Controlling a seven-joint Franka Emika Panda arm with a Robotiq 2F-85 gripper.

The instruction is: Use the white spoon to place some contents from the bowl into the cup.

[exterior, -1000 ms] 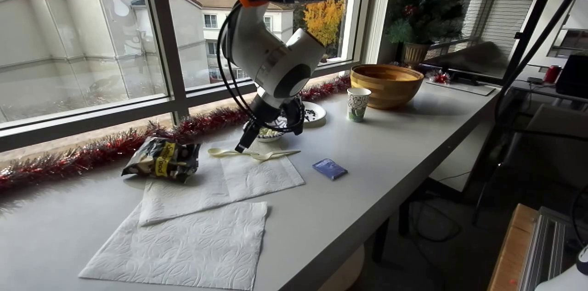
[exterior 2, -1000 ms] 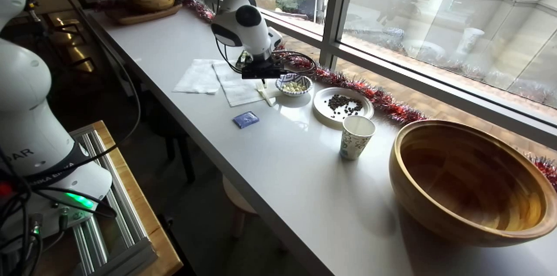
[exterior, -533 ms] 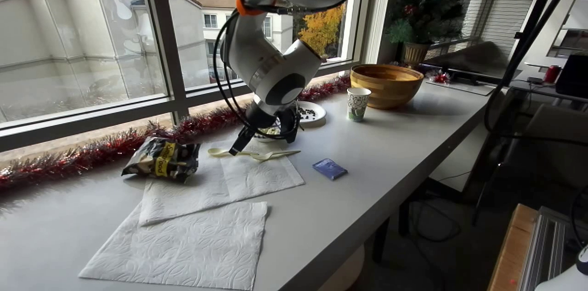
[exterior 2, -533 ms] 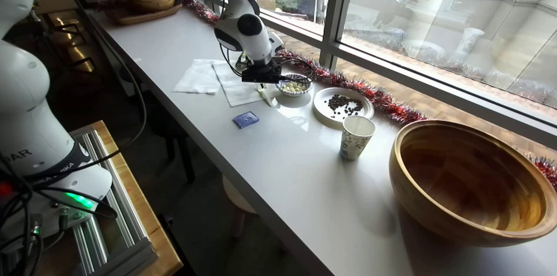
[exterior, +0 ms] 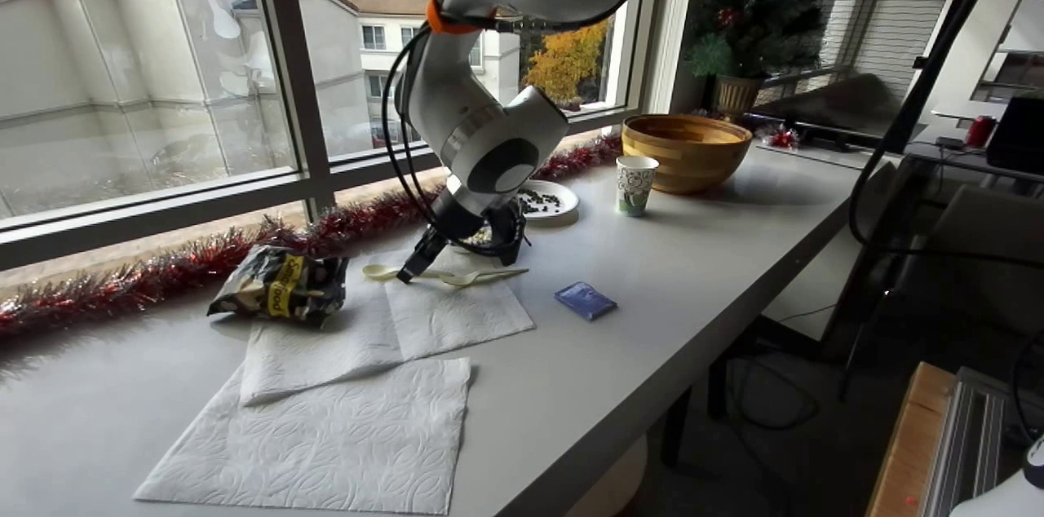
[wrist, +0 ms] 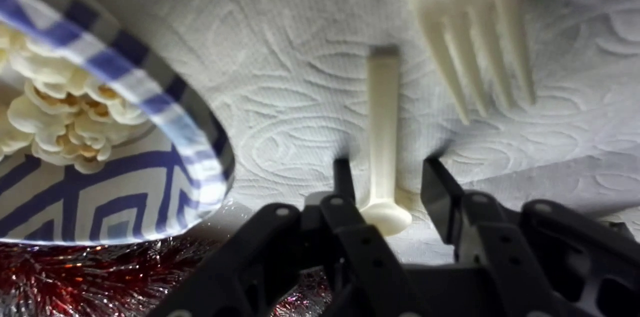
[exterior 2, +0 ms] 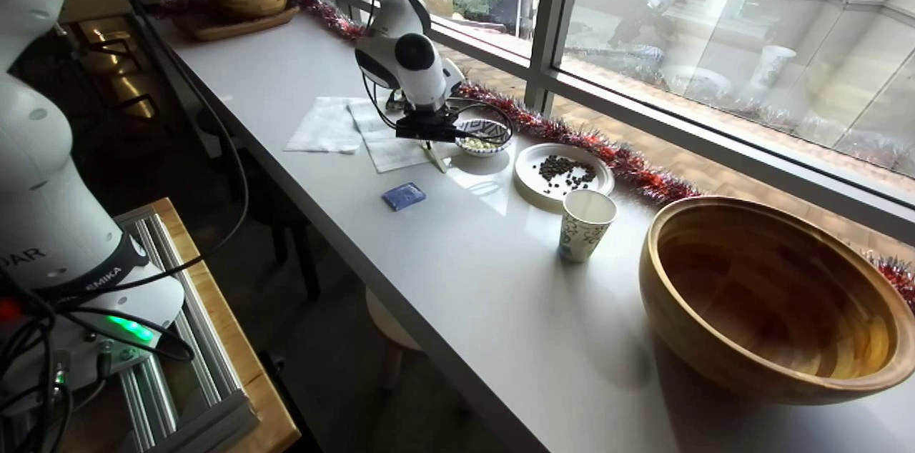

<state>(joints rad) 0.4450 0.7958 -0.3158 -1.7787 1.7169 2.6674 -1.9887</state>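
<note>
Gripper [wrist: 389, 172] straddles spoon [wrist: 383, 127] on paper towel [wrist: 280, 122]

Black fingers [wrist: 344, 179] stand parted on either side of the spoon's cream-white length, a gap showing on both sides. The spoon lies flat, its handle pointing far in the wrist view and its rounded head near, deeper between the fingers. Whether the fingertips touch the towel cannot be told. A pale fork [wrist: 470, 12] rests far and right of the spoon, tines toward the gripper. At left, near the spoon, a blue-and-white bowl [wrist: 125, 187] holds popcorn [wrist: 65, 117], with red and silver tinsel [wrist: 75, 277] on its near side. A white arm [exterior: 506, 142] angles down over the scene.

In both exterior views, a patterned paper cup [exterior 2: 582, 235] stands upright on the table [exterior 2: 486, 274], near a large wooden bowl [exterior: 701, 162] and well apart from the gripper. A white plate [exterior 2: 529, 181] bearing dark bits [exterior 2: 561, 168] sits near the cup. In an exterior view, a blue packet [exterior: 586, 300] lies right of the towel, and a dark snack bag [exterior: 277, 285] slumps at left.
</note>
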